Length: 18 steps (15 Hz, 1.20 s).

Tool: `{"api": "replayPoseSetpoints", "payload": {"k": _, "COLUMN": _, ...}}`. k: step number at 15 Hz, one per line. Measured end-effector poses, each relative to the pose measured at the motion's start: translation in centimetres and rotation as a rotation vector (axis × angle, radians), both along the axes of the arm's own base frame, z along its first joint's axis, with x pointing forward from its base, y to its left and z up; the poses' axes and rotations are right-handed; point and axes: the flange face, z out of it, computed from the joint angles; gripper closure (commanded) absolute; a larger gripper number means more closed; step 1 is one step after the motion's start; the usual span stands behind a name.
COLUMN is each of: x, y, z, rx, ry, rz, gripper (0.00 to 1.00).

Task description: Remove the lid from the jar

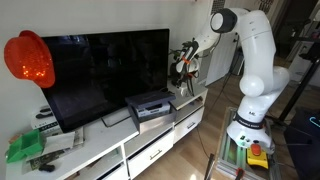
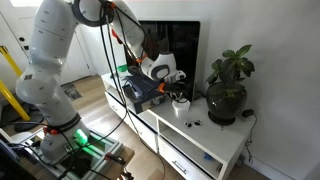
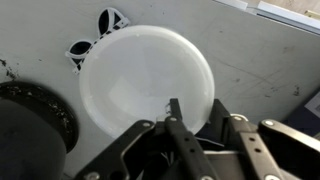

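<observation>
Black-and-white two-finger gripper (image 2: 172, 82) hangs right over the small white rounded jar (image 2: 180, 103). The jar sits on the long white cabinet worktop (image 2: 215, 140), between the flat grey box-shaped device (image 2: 140, 92) and the dark round plant pot (image 2: 226, 104) holding a leafy green plant. Wrist view looks straight down onto the round white lid of the jar (image 3: 140, 75). Gripper (image 3: 175, 108) jaws are partly open and closing, tips over the near edge of the lid, with its rim visible between them; contact with the lid can't be told. Top-down pose makes sense since the lid should come off upward. The partly open jaws would probably have to close on the rim first, as no knob shows on the jar. Room: plant pot (image 3: 35, 125) is close on one side of the jar, and a pair of dark sunglasses (image 3: 95, 38) lies just beyond it. The open worktop (image 3: 260, 70) opposite the pot looks like the likeliest set-down spot. The large black flat-screen television (image 2: 170, 45) stands behind, so a vertical lift looks clearest and sideways travel toward pot or screen is tight. The front worktop edge is near, so a nudge could slide the jar that way. In an exterior view the gripper (image 1: 183, 68) shows at the far end of the worktop; the jar can't be made out there.
</observation>
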Motion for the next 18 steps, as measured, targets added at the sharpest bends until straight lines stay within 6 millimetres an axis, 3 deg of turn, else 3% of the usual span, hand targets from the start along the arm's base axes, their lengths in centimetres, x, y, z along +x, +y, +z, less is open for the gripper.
{"api": "replayPoseSetpoints", "payload": {"k": 1, "x": 0.1, "y": -0.1, "z": 0.1, "rx": -0.002, "ry": -0.003, "rz": 0.0, "gripper": 1.0}}
{"api": "replayPoseSetpoints", "payload": {"k": 17, "x": 1.1, "y": -0.1, "z": 2.5, "rx": -0.087, "ry": 0.0, "rz": 0.026, "gripper": 0.99}}
{"api": "replayPoseSetpoints", "payload": {"k": 18, "x": 1.2, "y": 0.0, "z": 2.6, "rx": -0.095, "ry": 0.004, "rz": 0.028, "gripper": 0.69}}
